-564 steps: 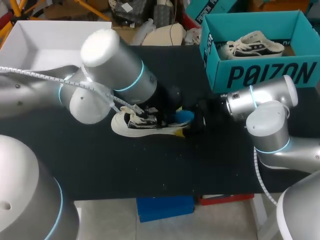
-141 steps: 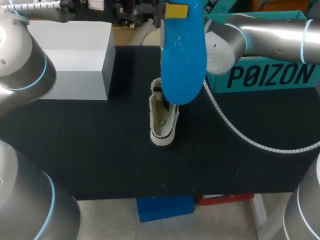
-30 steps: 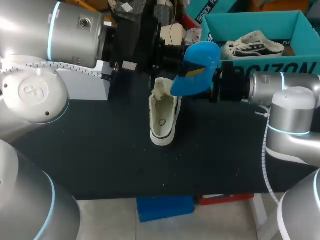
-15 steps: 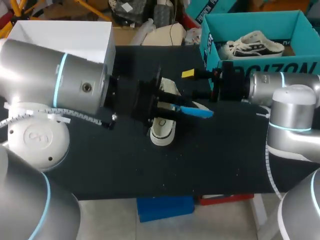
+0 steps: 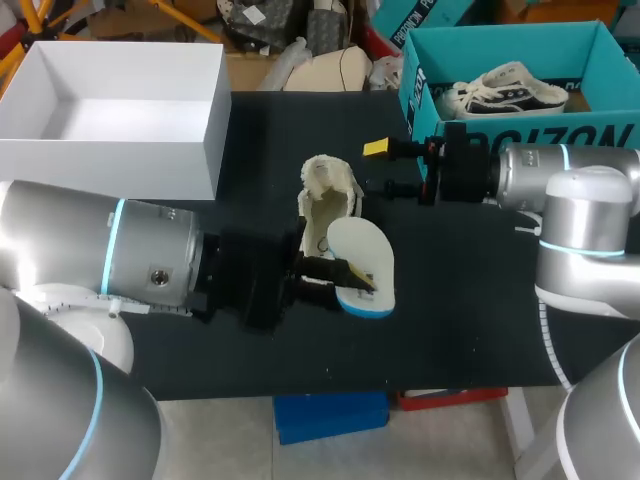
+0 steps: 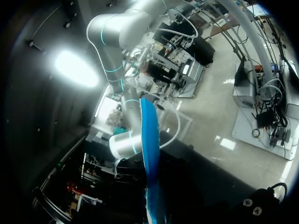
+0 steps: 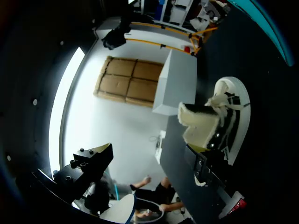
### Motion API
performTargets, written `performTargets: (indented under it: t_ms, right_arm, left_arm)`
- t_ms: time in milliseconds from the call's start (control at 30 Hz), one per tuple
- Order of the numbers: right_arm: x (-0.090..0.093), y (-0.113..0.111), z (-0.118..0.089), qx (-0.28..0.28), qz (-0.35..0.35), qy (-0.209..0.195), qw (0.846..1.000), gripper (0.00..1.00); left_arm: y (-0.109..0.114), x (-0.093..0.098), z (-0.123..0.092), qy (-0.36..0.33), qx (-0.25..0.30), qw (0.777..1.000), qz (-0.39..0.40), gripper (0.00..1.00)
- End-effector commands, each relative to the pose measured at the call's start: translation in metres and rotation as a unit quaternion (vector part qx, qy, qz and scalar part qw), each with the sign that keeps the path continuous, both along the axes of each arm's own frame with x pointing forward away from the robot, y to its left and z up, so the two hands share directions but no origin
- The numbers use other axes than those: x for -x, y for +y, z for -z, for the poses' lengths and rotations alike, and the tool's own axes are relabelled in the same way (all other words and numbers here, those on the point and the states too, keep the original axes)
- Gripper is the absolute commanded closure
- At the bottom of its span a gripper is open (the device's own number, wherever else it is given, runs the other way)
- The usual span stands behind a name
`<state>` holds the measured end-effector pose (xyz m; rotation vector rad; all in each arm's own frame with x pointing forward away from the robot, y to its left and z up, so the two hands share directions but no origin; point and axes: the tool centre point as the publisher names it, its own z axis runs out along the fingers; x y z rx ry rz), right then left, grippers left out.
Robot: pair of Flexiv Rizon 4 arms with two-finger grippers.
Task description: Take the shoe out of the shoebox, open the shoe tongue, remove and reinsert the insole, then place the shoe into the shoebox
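Seen from above, the left gripper (image 5: 345, 278) is closed on a flat insole (image 5: 362, 262), its dark fingers pinching one end so the rest sticks out past the fingertips, white face up with a blue edge showing along the underside. The shoe (image 5: 322, 215) lies on the black table (image 5: 200, 350) just beyond and to one side of that gripper, opening upward and tongue pulled up. Its toe end sits behind the insole, and whether the two touch cannot be told. The right gripper (image 5: 380, 168) hangs on the far side of the shoe, fingers spread wide with nothing between them, one yellow tip showing. Behind it stands the teal shoebox (image 5: 520, 150), with a second shoe (image 5: 510, 85) inside. A white box (image 5: 120, 150) stands on the table well off from both grippers. The left wrist view adds little about the table. It shows the insole (image 6: 148, 140) edge-on as a thin blue blade rising straight out ahead of the fingers, with the right arm (image 6: 124, 140) beyond it; its own fingertips are out of sight. The right wrist view shows what the overhead view hides. From the open right gripper (image 7: 149, 151), the shoe (image 7: 224, 116) lies ahead and off to one side, and the fleecy lining and raised tongue face the fingers. The white box (image 7: 180, 84) stands farther out.
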<state>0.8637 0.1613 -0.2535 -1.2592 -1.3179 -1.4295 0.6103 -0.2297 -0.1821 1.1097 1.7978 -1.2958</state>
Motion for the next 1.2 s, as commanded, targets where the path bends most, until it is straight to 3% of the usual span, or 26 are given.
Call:
performTargets:
  t_ms: [33,233,300,433,733,1200]
  right_arm:
    - [0.001,0.001,0.001,0.0,0.002,0.0,1.0,0.0]
    - [0.001,0.001,0.001,0.0,0.002,0.0,1.0,0.0]
    - [0.001,0.001,0.001,0.0,0.002,0.0,1.0,0.0]
    - [0.001,0.001,0.001,0.0,0.002,0.0,1.0,0.0]
    - [0.001,0.001,0.001,0.0,0.002,0.0,1.0,0.0]
    - [0.001,0.001,0.001,0.0,0.002,0.0,1.0,0.0]
  left_arm:
    - [0.01,0.013,0.009,-0.008,0.027,0.999,-0.018,1.0]
    - [0.01,0.013,0.009,-0.008,0.027,0.999,-0.018,1.0]
    - [0.011,0.027,0.02,-0.04,0.039,0.998,-0.01,1.0]
    - [0.016,0.035,0.041,-0.119,0.054,0.991,-0.02,1.0]
    - [0.024,0.016,0.072,-0.211,0.097,0.973,-0.015,1.0]
    - [0.039,-0.031,0.106,-0.272,0.139,0.952,-0.028,1.0]
